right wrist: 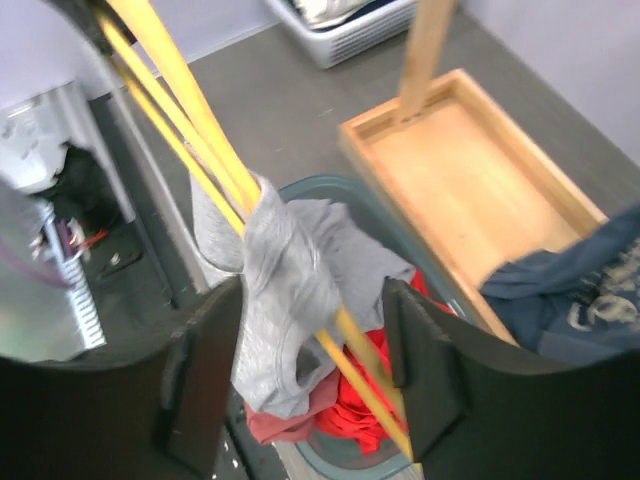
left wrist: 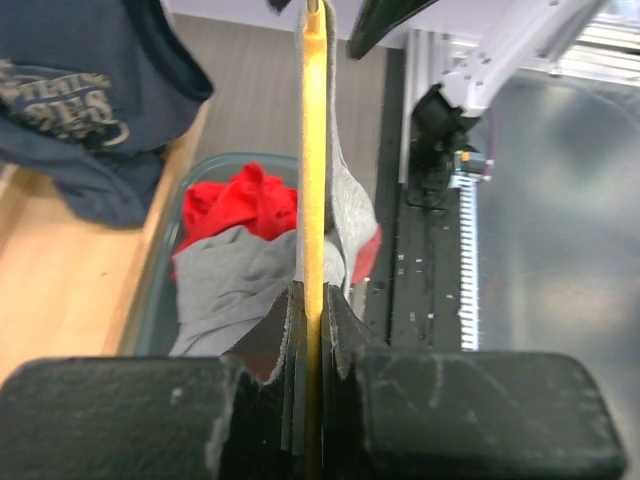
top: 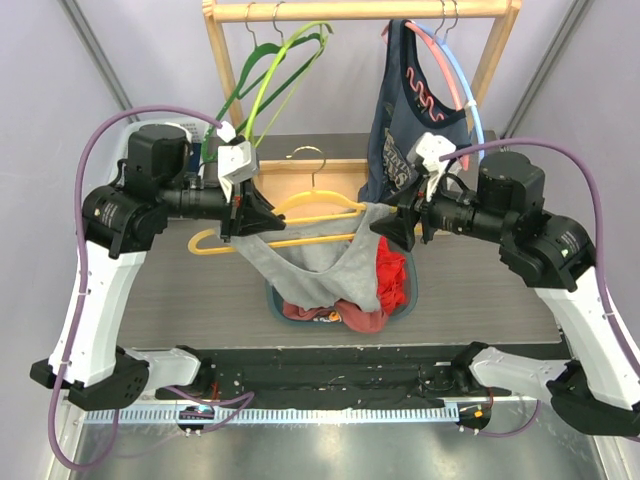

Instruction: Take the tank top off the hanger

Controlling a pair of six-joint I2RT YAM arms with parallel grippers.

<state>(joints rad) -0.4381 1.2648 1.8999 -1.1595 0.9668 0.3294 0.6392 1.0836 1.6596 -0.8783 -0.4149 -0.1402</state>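
A grey tank top (top: 320,258) hangs from a yellow hanger (top: 300,205) held in the air above a bin. My left gripper (top: 240,215) is shut on the hanger's left end; in the left wrist view the jaws (left wrist: 313,335) pinch the yellow bar (left wrist: 314,150), with grey cloth (left wrist: 230,285) beyond. My right gripper (top: 396,226) is open at the hanger's right end. In the right wrist view its fingers (right wrist: 210,370) stand on both sides of the grey tank top (right wrist: 290,275), which is draped over the yellow hanger (right wrist: 180,110). The fingers are not closed on the cloth.
A teal bin (top: 412,300) of red clothes (top: 392,280) sits below the hanger. Behind it stands a wooden rack (top: 360,10) with green hangers (top: 265,85), a navy tank top (top: 410,110) and a wooden base tray (right wrist: 470,180). A white basket (right wrist: 340,25) is farther off.
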